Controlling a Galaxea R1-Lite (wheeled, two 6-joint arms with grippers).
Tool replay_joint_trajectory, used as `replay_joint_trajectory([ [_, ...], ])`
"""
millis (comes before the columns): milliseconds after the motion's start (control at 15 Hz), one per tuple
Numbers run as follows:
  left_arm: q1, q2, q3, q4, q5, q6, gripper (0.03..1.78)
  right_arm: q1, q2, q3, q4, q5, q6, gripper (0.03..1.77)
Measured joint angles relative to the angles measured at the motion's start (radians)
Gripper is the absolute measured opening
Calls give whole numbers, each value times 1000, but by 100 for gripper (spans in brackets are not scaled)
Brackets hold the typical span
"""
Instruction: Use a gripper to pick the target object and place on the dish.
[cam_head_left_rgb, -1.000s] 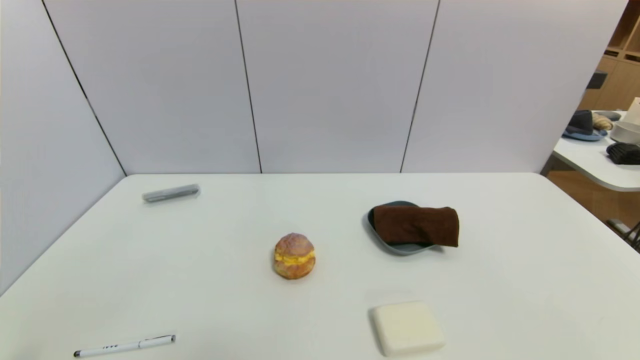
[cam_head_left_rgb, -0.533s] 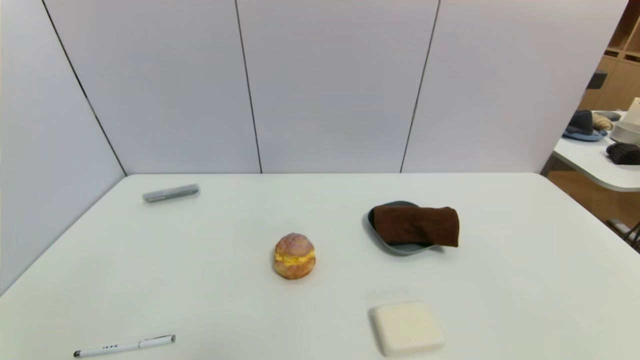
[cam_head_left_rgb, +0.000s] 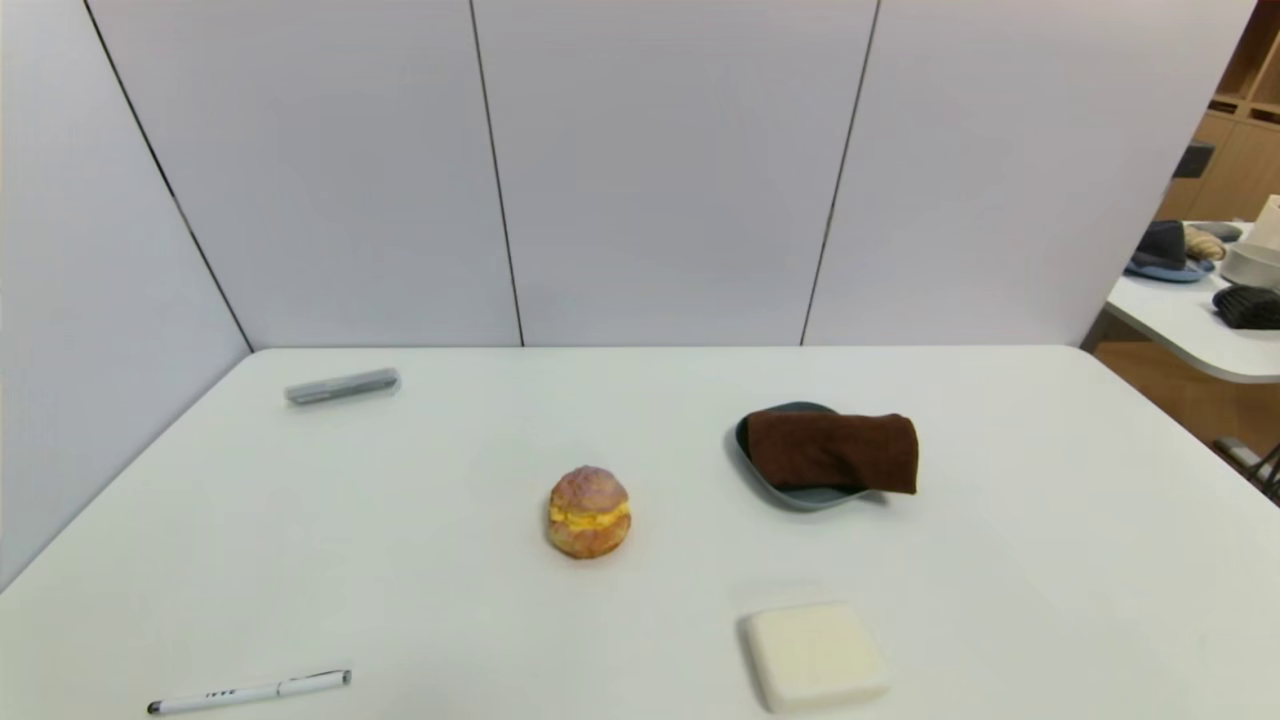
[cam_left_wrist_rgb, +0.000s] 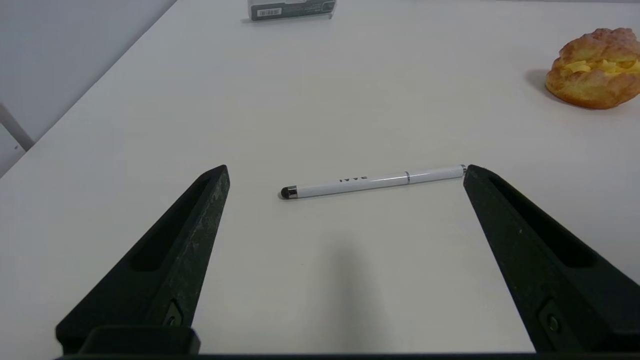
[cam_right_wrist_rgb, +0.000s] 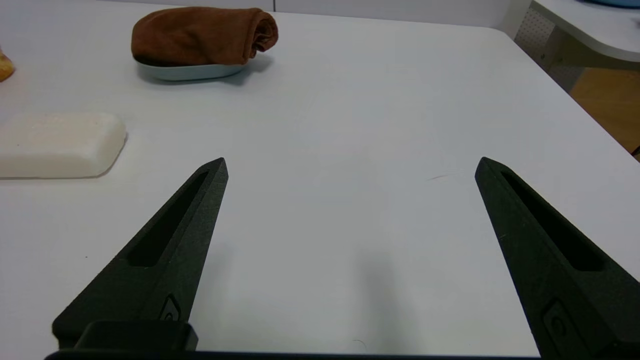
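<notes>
Left gripper (cam_left_wrist_rgb: 346, 167): two black tapered fingers, spread wide, one to each side of the gap; nothing between the pads. Tips narrow, slotted along their length, leaning in toward each other. Right gripper (cam_right_wrist_rgb: 354, 159): same build, jaws likewise wide apart, gap unfilled, tips well apart and about level with each other. Neither gripper shows in the head view; arms out of sight there too.
</notes>
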Motion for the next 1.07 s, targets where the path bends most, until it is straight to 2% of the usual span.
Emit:
replay_joint_trajectory([
  [1067, 0, 1, 0, 0, 0, -3, 169, 0, 0, 0, -3, 0, -3, 171],
])
